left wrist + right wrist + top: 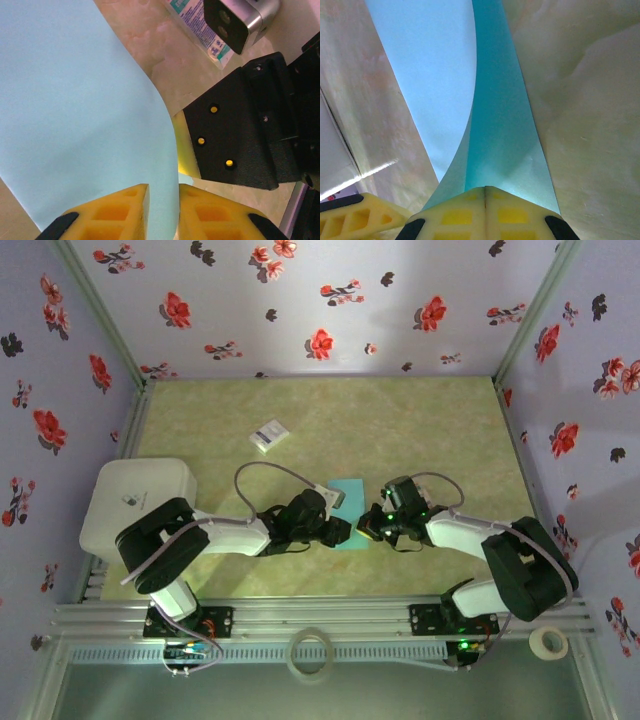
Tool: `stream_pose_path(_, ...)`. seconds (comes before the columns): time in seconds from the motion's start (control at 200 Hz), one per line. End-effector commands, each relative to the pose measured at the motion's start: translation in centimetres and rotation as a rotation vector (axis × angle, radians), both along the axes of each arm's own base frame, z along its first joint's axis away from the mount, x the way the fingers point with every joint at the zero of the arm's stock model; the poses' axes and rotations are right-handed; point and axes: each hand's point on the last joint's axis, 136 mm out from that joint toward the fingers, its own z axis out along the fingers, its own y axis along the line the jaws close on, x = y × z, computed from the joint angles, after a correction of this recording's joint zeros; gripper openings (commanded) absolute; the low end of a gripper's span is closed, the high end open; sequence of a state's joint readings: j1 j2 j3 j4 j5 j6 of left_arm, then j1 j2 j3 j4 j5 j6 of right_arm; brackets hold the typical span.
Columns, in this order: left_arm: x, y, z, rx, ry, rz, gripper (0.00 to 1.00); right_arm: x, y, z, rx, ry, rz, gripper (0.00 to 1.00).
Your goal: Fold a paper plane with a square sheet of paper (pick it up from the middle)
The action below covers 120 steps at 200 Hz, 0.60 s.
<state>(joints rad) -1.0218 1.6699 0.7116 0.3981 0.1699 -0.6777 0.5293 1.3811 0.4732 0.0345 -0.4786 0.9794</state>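
The square sheet of paper is teal and lies bent between both grippers at the table's middle front. My right gripper is shut on its near edge, pinching two layers that rise in a curve. My left gripper is open, and the sheet's curled edge runs through the gap between its yellow fingers. From above, the left gripper and right gripper almost touch. The right gripper's black side plate shows close by in the left wrist view.
A small white card lies further back on the green table. A printed card lies just beyond the grippers. A white box stands at the left edge. Two tape rolls rest on the front rail.
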Motion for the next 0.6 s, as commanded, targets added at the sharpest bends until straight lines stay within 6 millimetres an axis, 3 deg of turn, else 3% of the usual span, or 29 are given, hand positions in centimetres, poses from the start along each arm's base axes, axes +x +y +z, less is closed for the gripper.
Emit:
stream_pose_path(0.0,0.4,-0.6,0.5,-0.025,-0.042,-0.025,0.17,-0.4,0.2,-0.1,0.007,0.012,0.011,0.06)
stream_pose_path(0.18,0.7,-0.5,0.7,-0.022,-0.066,-0.031,0.01,-0.8,-0.3,-0.8,-0.025,0.026,0.008,0.06)
stream_pose_path(0.335,0.7,-0.4,0.4,-0.012,-0.058,-0.028,0.0,-1.5,-0.7,-1.9,-0.08,0.046,0.036,0.06)
stream_pose_path(0.595,1.4,0.6,-0.8,0.035,-0.044,-0.009,0.0,-2.7,-3.4,-4.3,-0.263,0.101,0.065,0.05)
